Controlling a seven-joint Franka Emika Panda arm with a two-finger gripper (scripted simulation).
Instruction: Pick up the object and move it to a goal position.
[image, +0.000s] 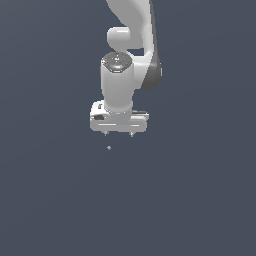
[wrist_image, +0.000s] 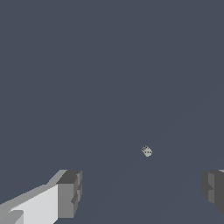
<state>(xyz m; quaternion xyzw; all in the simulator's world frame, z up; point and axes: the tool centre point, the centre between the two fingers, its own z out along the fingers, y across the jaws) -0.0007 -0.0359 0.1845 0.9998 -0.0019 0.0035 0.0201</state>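
- Two grey fingers (wrist_image: 70, 194) sit closest to the wrist camera, one at each side of that frame, blocky and dark at the tips.
- Gripper (image: 119, 134): one unit, jaws spread wide, nothing between them. In the exterior view its two small tips point down from a white crossbar.
- Object (image: 109, 147): one pale grey-white speck, far smaller than the gripper. It lies below the gripper, apart from both tips and nearer the tip on the exterior view's left. In the wrist view it (wrist_image: 146, 151) appears as a small light block with dark marks on its faces, beyond the fingers and clear of both.
- Arm (image: 127, 35): one white arm with dark grey joint sections, entering from the upper edge of the exterior view and hanging vertically.
- Surface: uniform dark slate-blue fills both views. No edge, seam or horizon is visible, so floor and background cannot be told apart.
- Whether the object rests on a surface cannot be determined.
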